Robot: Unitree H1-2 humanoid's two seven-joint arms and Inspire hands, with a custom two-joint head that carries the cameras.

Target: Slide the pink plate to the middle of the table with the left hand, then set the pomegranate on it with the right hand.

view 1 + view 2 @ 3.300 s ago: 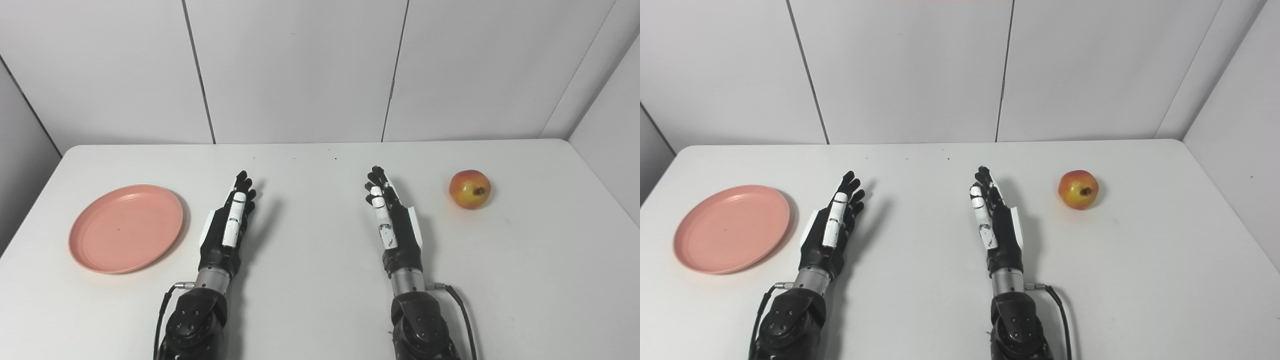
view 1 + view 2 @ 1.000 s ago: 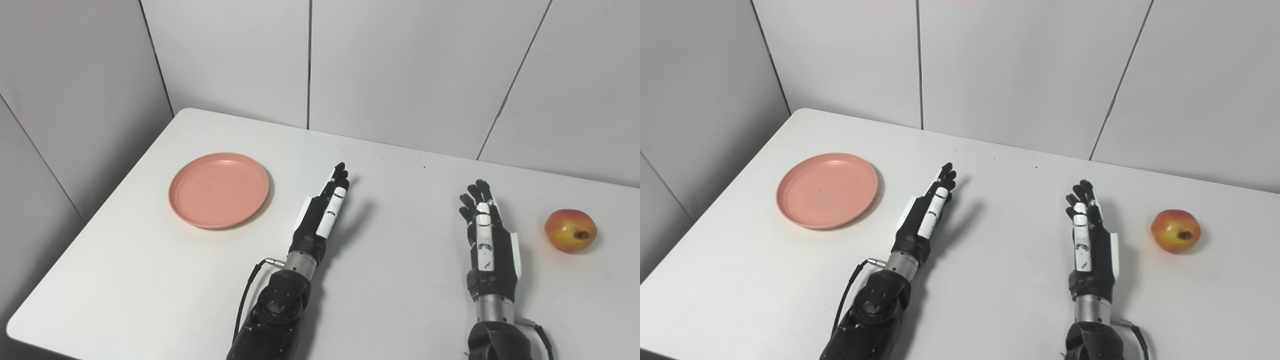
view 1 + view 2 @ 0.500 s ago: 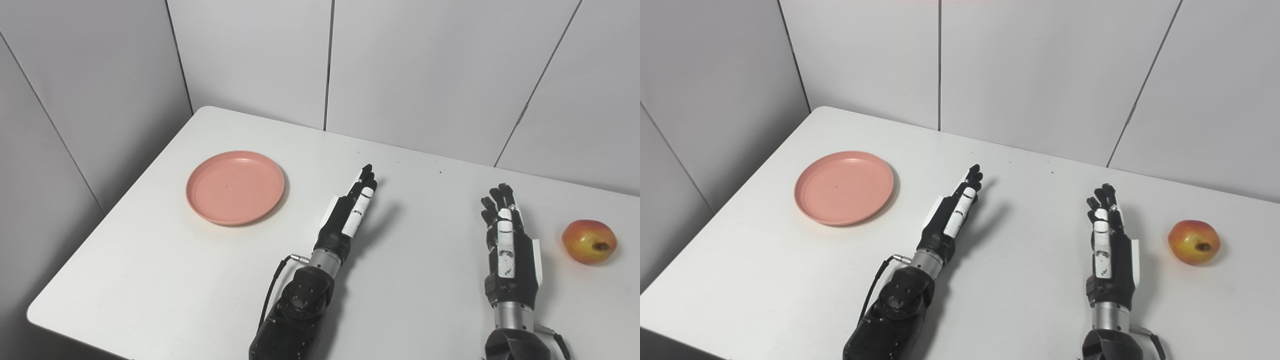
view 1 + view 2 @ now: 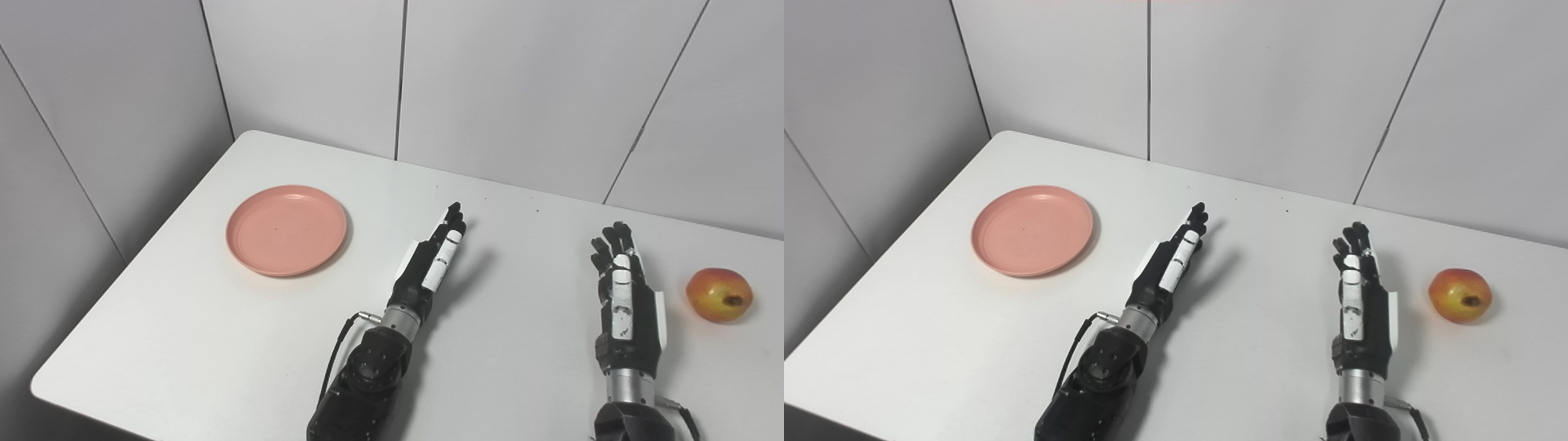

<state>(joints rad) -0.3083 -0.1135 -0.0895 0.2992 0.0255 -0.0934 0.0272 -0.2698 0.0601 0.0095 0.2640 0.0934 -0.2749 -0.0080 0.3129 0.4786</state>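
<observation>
White and smooth, the worktop [image 4: 202,343] runs from the near edge away to a far corner, closed in behind and on the left by pale grey wall panels [image 4: 514,86] with thin dark seams.

Nearest the camera, two dark forearms come up from the bottom edge. A thin black cable [image 4: 339,346] loops beside the left wrist, and another shows at the right wrist near the bottom right.

Further in, the left robot hand [image 4: 432,266] lies low over the middle of the worktop, edge-on, its fingers stretched out straight and pointing to the far right, holding nothing. It sits well apart from the pink plate, which is off to its left. The right robot hand [image 4: 628,288] is held out edge-on on the right side, thumb side upward, its fingers [image 4: 612,242] spread a little apart and pointing away toward the far wall, also empty.

Just beyond and to the right of the right robot hand, the pomegranate [image 4: 718,295] rests on the worktop near the right edge of the view, red and yellow, its dark crown turned toward the near right. It is close to that hand but not touching it.

Farther back on the left side, the pink plate [image 4: 286,229] sits flat on the worktop with nothing in it, near the left edge and short of the far corner.
</observation>
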